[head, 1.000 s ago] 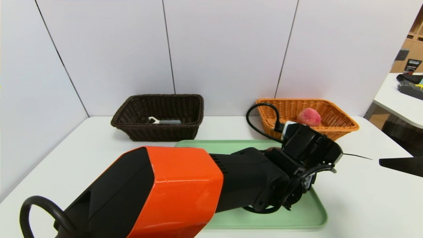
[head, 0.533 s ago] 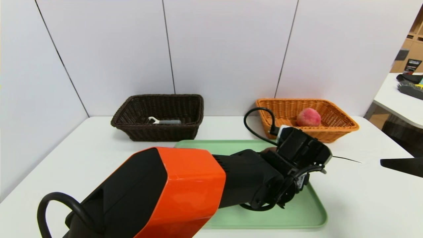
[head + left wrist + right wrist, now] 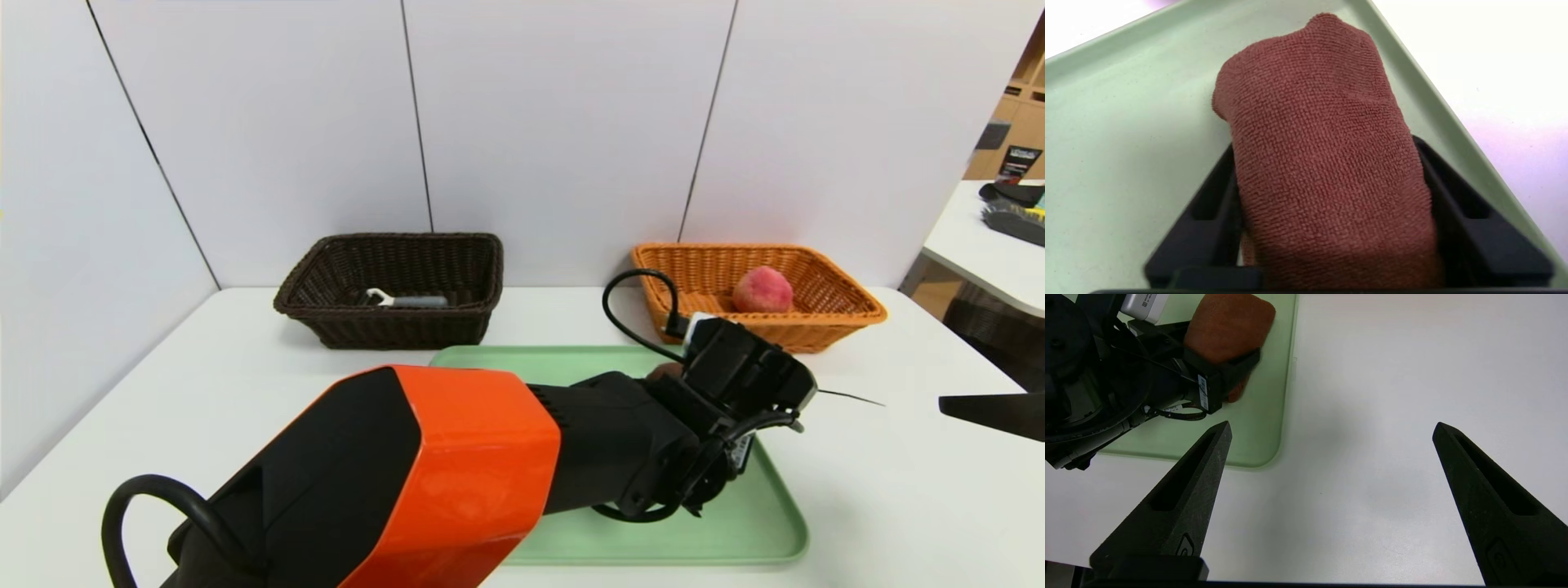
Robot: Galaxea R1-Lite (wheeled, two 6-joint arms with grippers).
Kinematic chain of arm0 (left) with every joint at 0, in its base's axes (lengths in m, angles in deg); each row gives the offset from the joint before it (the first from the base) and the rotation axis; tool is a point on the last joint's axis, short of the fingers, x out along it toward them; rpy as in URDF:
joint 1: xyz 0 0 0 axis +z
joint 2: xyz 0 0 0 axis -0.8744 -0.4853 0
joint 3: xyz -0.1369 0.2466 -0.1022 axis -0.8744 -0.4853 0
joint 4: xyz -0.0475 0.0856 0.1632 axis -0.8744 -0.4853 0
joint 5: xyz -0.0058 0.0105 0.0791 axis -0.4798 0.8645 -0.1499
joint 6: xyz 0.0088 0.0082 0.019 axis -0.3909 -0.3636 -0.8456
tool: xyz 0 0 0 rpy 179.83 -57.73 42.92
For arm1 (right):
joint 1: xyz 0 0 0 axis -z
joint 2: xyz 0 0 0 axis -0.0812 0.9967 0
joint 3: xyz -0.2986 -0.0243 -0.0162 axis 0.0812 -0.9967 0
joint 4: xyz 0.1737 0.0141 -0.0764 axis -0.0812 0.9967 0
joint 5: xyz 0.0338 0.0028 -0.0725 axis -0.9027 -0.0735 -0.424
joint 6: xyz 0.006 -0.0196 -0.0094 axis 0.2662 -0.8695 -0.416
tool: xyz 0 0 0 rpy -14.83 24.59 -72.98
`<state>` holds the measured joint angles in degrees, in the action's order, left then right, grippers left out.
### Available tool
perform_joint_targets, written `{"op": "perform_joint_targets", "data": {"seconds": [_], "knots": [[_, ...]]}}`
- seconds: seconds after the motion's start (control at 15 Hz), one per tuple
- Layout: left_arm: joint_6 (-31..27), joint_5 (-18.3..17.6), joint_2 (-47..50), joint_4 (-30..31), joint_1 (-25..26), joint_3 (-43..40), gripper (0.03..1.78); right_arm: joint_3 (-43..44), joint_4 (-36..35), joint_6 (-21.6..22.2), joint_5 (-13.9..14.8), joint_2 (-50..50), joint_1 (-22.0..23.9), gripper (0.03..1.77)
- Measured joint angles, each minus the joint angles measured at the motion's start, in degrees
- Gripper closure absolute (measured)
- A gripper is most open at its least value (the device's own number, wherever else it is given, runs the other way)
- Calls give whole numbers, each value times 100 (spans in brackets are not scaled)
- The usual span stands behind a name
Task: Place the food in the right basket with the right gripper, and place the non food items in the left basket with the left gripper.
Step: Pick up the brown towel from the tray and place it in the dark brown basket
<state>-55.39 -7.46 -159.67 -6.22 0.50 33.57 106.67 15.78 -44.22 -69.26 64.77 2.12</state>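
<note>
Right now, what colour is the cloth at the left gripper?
Reddish brown cloth; it shows best in the left wrist view.

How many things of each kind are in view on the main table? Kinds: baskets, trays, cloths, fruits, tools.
Baskets: 2, dark basket and orange basket
Trays: 1, green tray
Cloths: 1, red cloth
Fruits: 1, peach
Tools: 1, grey-handled tool
Total: 6

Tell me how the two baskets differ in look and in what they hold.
The left basket is dark brown; the right basket is orange. The left one holds a tool with a gray handle, the right one a pinkish-red peach. Both are woven and open-topped.
</note>
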Motion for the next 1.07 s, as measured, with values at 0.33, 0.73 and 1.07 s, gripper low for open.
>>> {"op": "perform_joint_targets", "data": {"seconds": [0.33,0.73,1.07], "knots": [[-295,20,346,-49,88,0,124,-11,-5,1,0,0,12,11],[-1029,-85,1563,-463,603,0,124,-5,-13,9,-6,9,26,11],[-1680,-847,2450,-894,2029,0,124,-2,-21,108,-88,11,28,11]]}}
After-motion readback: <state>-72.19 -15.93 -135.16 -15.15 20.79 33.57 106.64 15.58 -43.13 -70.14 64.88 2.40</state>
